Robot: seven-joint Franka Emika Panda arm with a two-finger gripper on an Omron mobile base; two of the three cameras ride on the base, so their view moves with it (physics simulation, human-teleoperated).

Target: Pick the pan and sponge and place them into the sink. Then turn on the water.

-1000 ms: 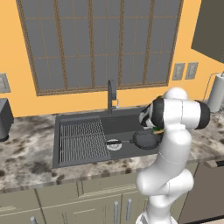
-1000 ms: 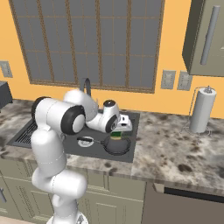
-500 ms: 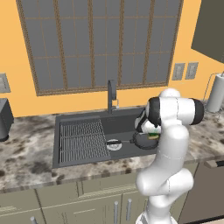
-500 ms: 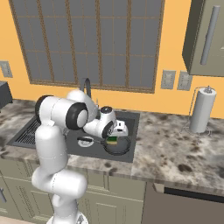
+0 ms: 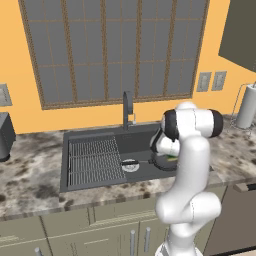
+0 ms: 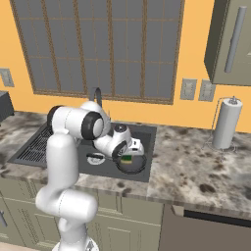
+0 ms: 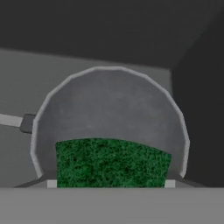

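We're low over the sink [image 5: 95,134] now, hand right above the pan [image 7: 109,118], which already sits on the basin floor at the right end. The sponge [image 7: 111,162] fills the space between our fingers, green face toward the camera, its long axis running straight across from one finger to the other. Are we gripping it? The fingertips show at both sides of the block, against its edges, so it looks like they pinch it. In the right base view the sponge [image 6: 127,159] sits just over the pan [image 6: 131,164]. The pan lies directly beneath, so the drop looks straight down.
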